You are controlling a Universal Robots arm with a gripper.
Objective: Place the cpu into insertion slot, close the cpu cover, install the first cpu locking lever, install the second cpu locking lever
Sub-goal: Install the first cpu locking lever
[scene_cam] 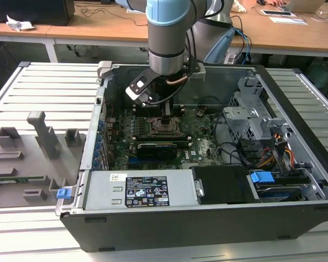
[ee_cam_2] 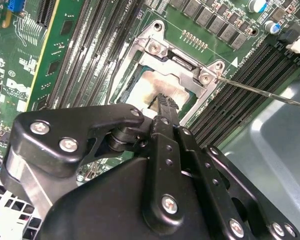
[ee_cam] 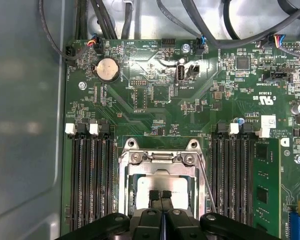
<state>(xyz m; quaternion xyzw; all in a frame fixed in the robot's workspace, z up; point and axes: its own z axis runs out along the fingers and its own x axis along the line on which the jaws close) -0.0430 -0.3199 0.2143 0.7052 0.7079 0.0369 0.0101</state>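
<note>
Cpu (ee_cam: 162, 181) in insertion slot (ee_cam: 122, 195), cpu cover (ee_cam: 162, 166) down.
Pincer (ee_cam: 160, 196) pressed together, nothing pinched, tips at cpu top, ctr.

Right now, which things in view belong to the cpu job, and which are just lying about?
Job: cpu, cover, lever, end effector.
Lying about: memory slots, coin battery, graphics card, grey fixtures.
</note>
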